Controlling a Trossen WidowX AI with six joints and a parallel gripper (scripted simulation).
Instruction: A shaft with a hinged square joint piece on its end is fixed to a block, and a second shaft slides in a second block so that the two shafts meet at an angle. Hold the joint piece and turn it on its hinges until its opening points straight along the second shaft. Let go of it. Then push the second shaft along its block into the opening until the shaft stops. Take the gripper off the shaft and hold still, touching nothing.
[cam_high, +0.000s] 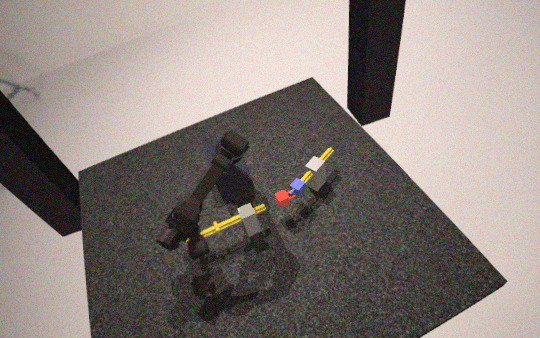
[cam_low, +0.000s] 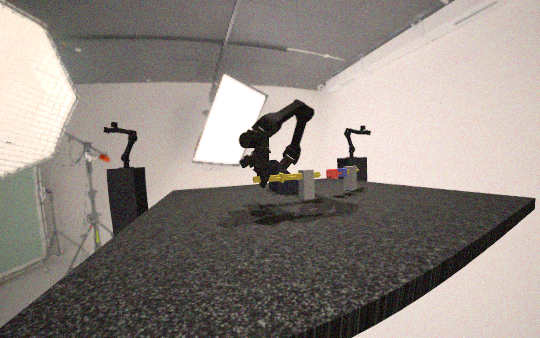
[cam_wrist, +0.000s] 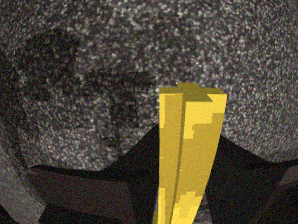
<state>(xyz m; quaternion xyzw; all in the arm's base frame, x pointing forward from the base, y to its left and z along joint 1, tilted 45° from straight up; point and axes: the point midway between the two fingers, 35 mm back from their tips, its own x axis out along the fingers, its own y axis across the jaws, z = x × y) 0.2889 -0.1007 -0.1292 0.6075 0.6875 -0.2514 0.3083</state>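
Observation:
The second shaft (cam_high: 230, 221) (cam_low: 292, 177) (cam_wrist: 200, 145) is yellow, cross-shaped, and runs through its grey block (cam_high: 251, 223) (cam_low: 306, 187). My gripper (cam_high: 194, 238) (cam_low: 263, 180) (cam_wrist: 177, 129) is shut on this shaft near its outer end, beyond a small yellow collar. The red square joint piece (cam_high: 282, 198) (cam_low: 332, 173) is joined by hinges to a blue piece (cam_high: 298, 185) (cam_low: 342, 173) on the first shaft (cam_high: 327, 153). The first shaft sits in the other grey block (cam_high: 318, 180) (cam_low: 350, 181). A small gap shows between the second shaft's inner end and the red piece. The red opening is too small to see.
Both blocks stand on the dark speckled table top (cam_high: 400, 250) (cam_low: 200, 280). The arm's base (cam_high: 235, 182) stands behind the second block. Dark pillars (cam_high: 375, 60) (cam_low: 127, 195) are outside the table.

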